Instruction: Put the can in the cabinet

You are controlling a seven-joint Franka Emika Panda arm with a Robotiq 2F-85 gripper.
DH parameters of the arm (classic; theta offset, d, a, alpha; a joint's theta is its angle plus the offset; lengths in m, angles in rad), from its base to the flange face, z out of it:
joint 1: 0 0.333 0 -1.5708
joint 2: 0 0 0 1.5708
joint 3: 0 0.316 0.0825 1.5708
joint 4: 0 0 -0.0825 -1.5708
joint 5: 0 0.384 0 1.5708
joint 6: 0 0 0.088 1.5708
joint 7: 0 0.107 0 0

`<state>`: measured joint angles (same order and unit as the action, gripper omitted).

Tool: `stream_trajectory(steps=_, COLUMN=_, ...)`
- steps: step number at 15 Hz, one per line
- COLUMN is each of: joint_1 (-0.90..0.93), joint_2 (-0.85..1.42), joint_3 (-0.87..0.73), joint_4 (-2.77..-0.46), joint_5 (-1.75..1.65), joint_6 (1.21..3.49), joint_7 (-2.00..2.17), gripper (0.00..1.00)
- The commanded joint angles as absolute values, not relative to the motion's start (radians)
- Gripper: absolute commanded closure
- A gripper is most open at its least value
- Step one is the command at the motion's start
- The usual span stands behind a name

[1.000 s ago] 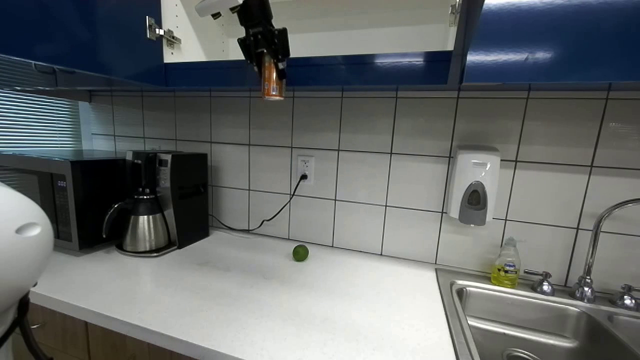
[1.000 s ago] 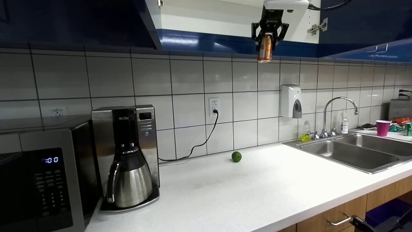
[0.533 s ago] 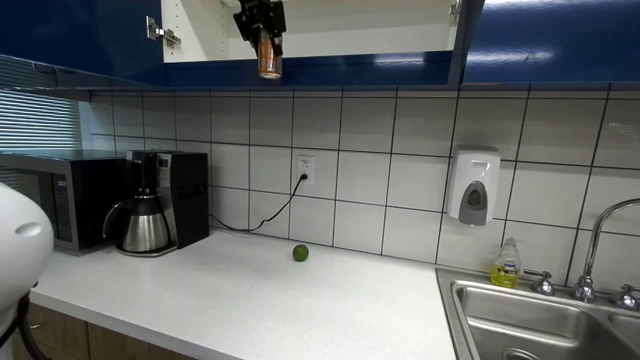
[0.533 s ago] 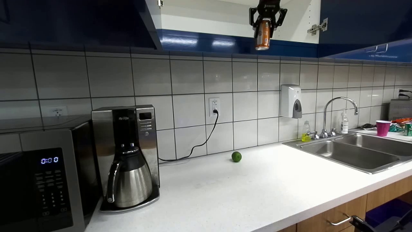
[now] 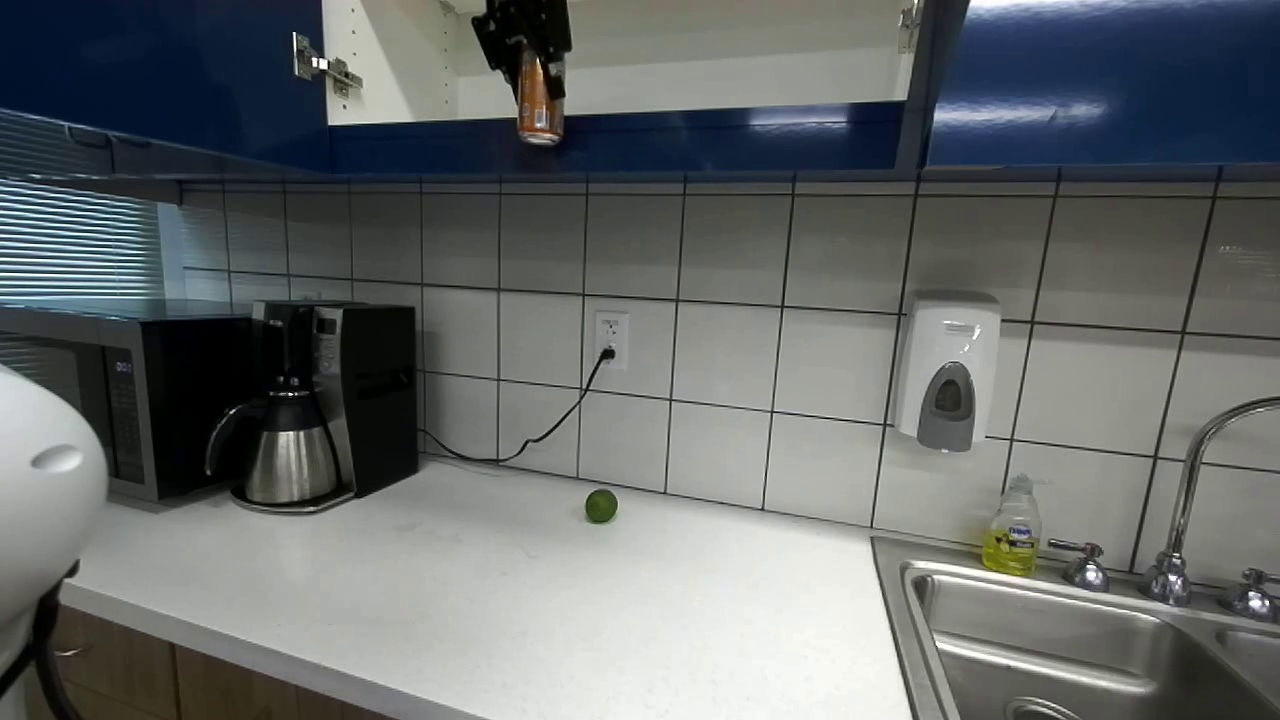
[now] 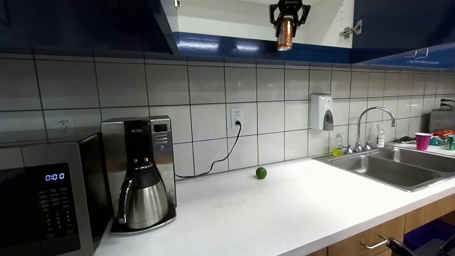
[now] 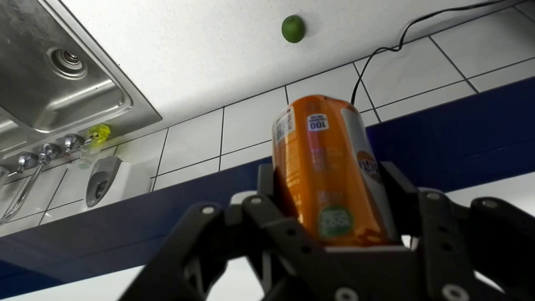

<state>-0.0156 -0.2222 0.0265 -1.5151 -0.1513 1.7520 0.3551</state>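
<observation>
The can (image 5: 540, 112) is an orange cylinder held nearly upright with a slight tilt; it also shows in an exterior view (image 6: 285, 38) and large in the wrist view (image 7: 324, 163). My gripper (image 5: 537, 82) is shut on its upper part, with a finger on each side, as the wrist view (image 7: 328, 177) shows. The cabinet (image 5: 720, 140) is open, with a white interior and a blue lower rail, also seen in an exterior view (image 6: 220, 44). The can hangs in front of this rail in both exterior views, its bottom end lower than the rail's top edge.
Open blue doors (image 5: 160, 80) (image 6: 398, 32) flank the opening. Below are a green ball (image 5: 601, 506), coffee maker (image 6: 142, 177), microwave (image 6: 53, 199), soap dispenser (image 5: 950, 370), faucet (image 5: 1190, 490) and sink (image 5: 890, 600).
My gripper and the can have risen, from the can's end hanging below the cabinet's rail to lying in front of it. They also shifted slightly left in one exterior view.
</observation>
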Motion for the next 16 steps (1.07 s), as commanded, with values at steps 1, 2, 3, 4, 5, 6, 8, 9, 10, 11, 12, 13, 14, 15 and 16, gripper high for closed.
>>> stream_trajectory(steps=1, joint_1=-0.022, joint_2=-0.168, joint_3=0.044, joint_4=-1.393, joint_5=-0.150, joint_6=1.682, joint_7=0.386, gripper=0.62)
stream_trajectory(steps=2, joint_1=-0.021, joint_2=-0.161, joint_3=0.045, joint_4=-1.375, joint_5=-0.150, joint_6=1.673, joint_7=0.389, gripper=0.62)
stream_trajectory(steps=3, joint_1=-0.019, joint_2=-0.155, joint_3=0.046, joint_4=-1.356, joint_5=-0.151, joint_6=1.662, joint_7=0.393, gripper=0.62)
stream_trajectory(steps=4, joint_1=-0.018, joint_2=-0.149, joint_3=0.046, joint_4=-1.339, joint_5=-0.151, joint_6=1.653, joint_7=0.395, gripper=0.62)
stream_trajectory(steps=5, joint_1=-0.017, joint_2=-0.142, joint_3=0.046, joint_4=-1.320, joint_5=-0.151, joint_6=1.643, joint_7=0.398, gripper=0.62)
stream_trajectory(steps=6, joint_1=-0.017, joint_2=-0.136, joint_3=0.046, joint_4=-1.303, joint_5=-0.152, joint_6=1.634, joint_7=0.402, gripper=0.62)
stream_trajectory(steps=8, joint_1=-0.015, joint_2=-0.123, joint_3=0.048, joint_4=-1.268, joint_5=-0.152, joint_6=1.615, joint_7=0.408, gripper=0.62)
stream_trajectory(steps=9, joint_1=-0.015, joint_2=-0.115, joint_3=0.048, joint_4=-1.251, joint_5=-0.153, joint_6=1.607, joint_7=0.411, gripper=0.62)
stream_trajectory(steps=10, joint_1=-0.012, joint_2=-0.113, joint_3=0.047, joint_4=-1.244, joint_5=-0.156, joint_6=1.605, joint_7=0.415, gripper=0.62)
stream_trajectory(steps=11, joint_1=-0.012, joint_2=-0.102, joint_3=0.047, joint_4=-1.227, joint_5=-0.154, joint_6=1.597, joint_7=0.416, gripper=0.62)
stream_trajectory(steps=12, joint_1=-0.011, joint_2=-0.095, joint_3=0.048, joint_4=-1.214, joint_5=-0.155, joint_6=1.591, joint_7=0.419, gripper=0.62)
stream_trajectory(steps=13, joint_1=-0.009, joint_2=-0.085, joint_3=0.049, joint_4=-1.198, joint_5=-0.156, joint_6=1.585, joint_7=0.422, gripper=0.62)
stream_trajectory(steps=14, joint_1=-0.008, joint_2=-0.074, joint_3=0.050, joint_4=-1.182, joint_5=-0.158, joint_6=1.579, joint_7=0.424, gripper=0.62)
stream_trajectory(steps=15, joint_1=-0.006, joint_2=-0.062, joint_3=0.051, joint_4=-1.163, joint_5=-0.159, joint_6=1.573, joint_7=0.427, gripper=0.62)
stream_trajectory(steps=16, joint_1=-0.005, joint_2=-0.051, joint_3=0.051, joint_4=-1.145, joint_5=-0.160, joint_6=1.565, joint_7=0.430, gripper=0.62)
